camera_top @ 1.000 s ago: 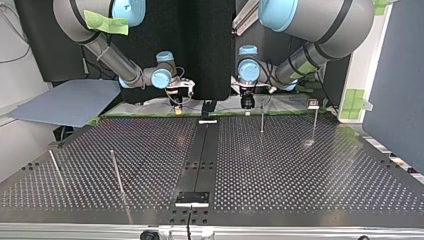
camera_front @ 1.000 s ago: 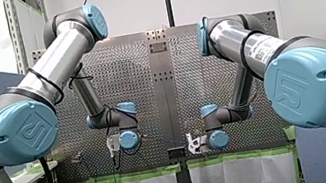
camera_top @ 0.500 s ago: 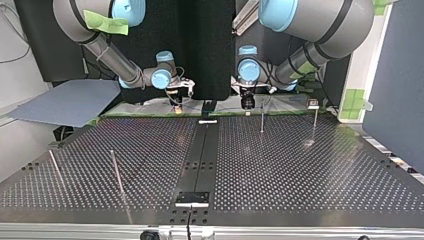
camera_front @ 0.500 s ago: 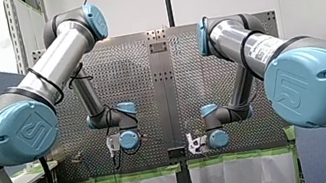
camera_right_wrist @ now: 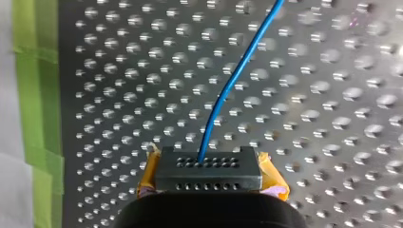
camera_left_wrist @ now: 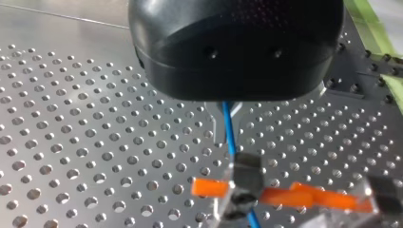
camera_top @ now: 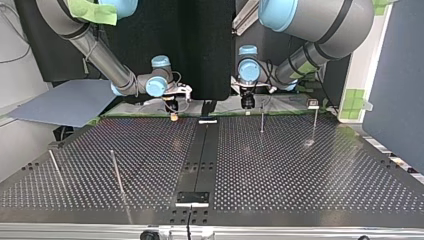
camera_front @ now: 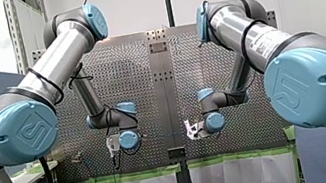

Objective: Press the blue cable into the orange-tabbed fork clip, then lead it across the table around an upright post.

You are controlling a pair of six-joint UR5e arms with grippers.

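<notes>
Moved forward since prior frame: right gripper [camera_right_wrist: 207, 166], clenched on blue cable [camera_right_wrist: 237, 71]; left gripper [camera_left_wrist: 227, 126] clamping it just behind fork clip [camera_left_wrist: 240, 185]; risk: overtension drags cable from clip

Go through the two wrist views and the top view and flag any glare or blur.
Left wrist view: the table glares pale beyond my left gripper; the orange-tabbed clip ahead of it is soft. Right wrist view: the blue cable blurs far from my right gripper. Top view: a bright patch lies on the table by a post.
</notes>
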